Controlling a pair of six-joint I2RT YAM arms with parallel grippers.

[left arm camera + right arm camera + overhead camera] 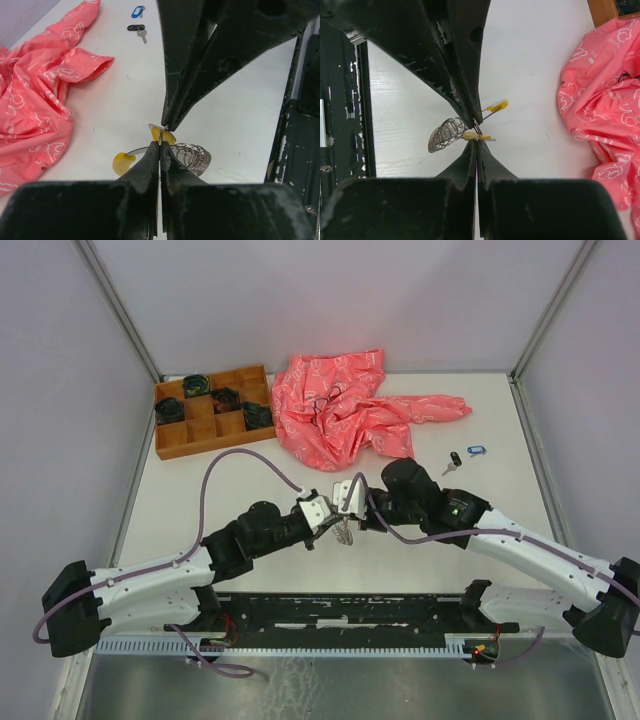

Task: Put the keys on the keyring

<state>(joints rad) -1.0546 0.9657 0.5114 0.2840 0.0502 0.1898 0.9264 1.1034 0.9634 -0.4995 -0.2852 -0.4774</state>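
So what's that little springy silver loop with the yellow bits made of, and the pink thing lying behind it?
Keyring: coiled wire, most likely bare metal, silvery with bright glints. Its yellow ends: probably plastic, smooth, slightly glossy. Pink sheet: looks like thin fabric, matt, crumpled in soft folds with a white print; a thin plastic film cannot be ruled out.

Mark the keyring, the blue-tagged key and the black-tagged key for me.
keyring (196,158), left wrist view, on its silvery coils.
blue-tagged key (476,450), top view, on the blue tag.
black-tagged key (455,458), top view, on the black tag.
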